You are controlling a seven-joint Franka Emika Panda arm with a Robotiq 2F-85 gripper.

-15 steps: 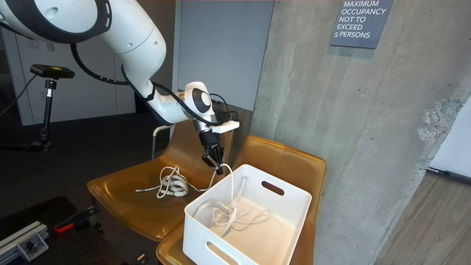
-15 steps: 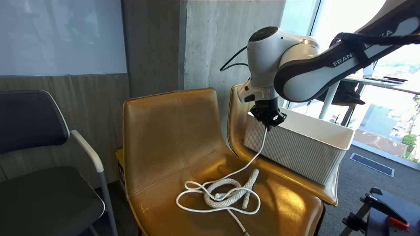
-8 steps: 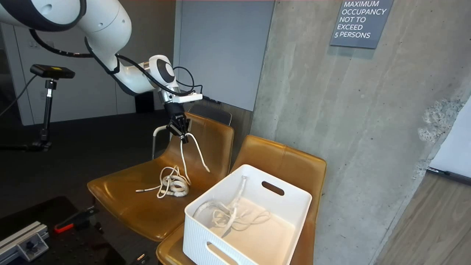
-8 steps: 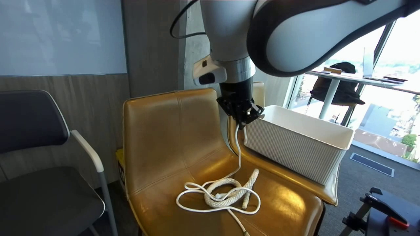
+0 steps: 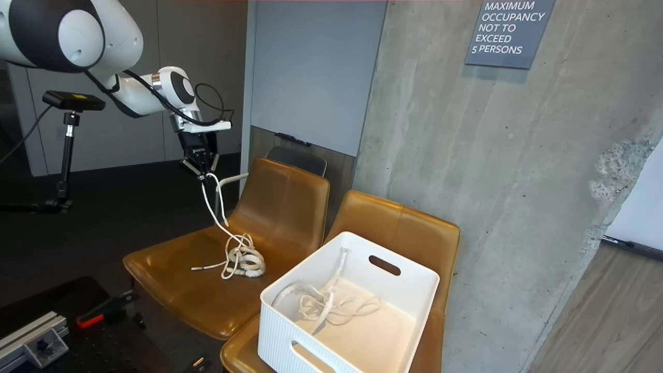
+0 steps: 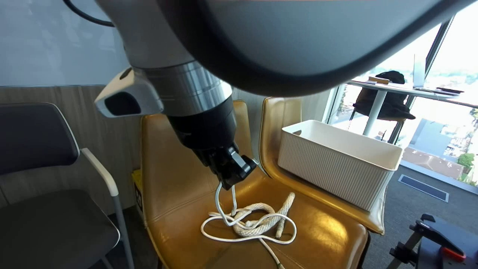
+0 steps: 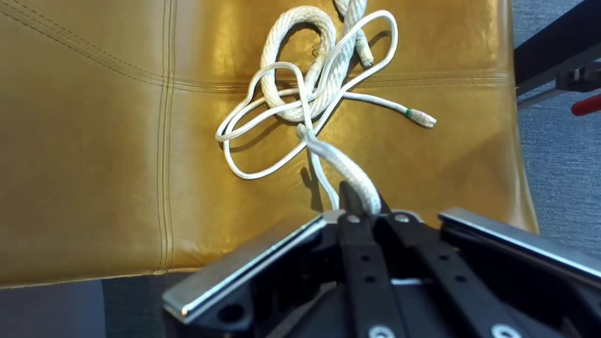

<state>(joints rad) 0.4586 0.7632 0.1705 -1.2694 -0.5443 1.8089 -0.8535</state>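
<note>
My gripper (image 5: 203,175) is shut on a thin white cord (image 5: 207,199). In the wrist view, its fingertips (image 7: 357,217) pinch the cord (image 7: 352,171), which loops over them. One strand runs down to the pile and a short loose end hangs beside it. Below, on the seat of a tan chair (image 6: 175,228), lies the rest of the thin cord in loops, tangled with a coil of thick white rope (image 6: 261,226). A second cord tip with a green band (image 7: 420,116) lies on the seat. The gripper hangs above the seat, near its outer edge in an exterior view.
A white ribbed bin (image 6: 328,168) stands on a neighbouring tan chair (image 5: 399,217), with rope (image 5: 327,300) inside it. A grey armchair (image 6: 37,138), a camera on a stand (image 5: 72,101) and a dark table with a red-marked clamp (image 5: 93,318) are around. A concrete wall (image 5: 492,181) rises behind.
The gripper has moved away from the bin, back across the chair. The cord's loose end has come out of the bin and hangs over the seat. The jaws have stayed shut.
</note>
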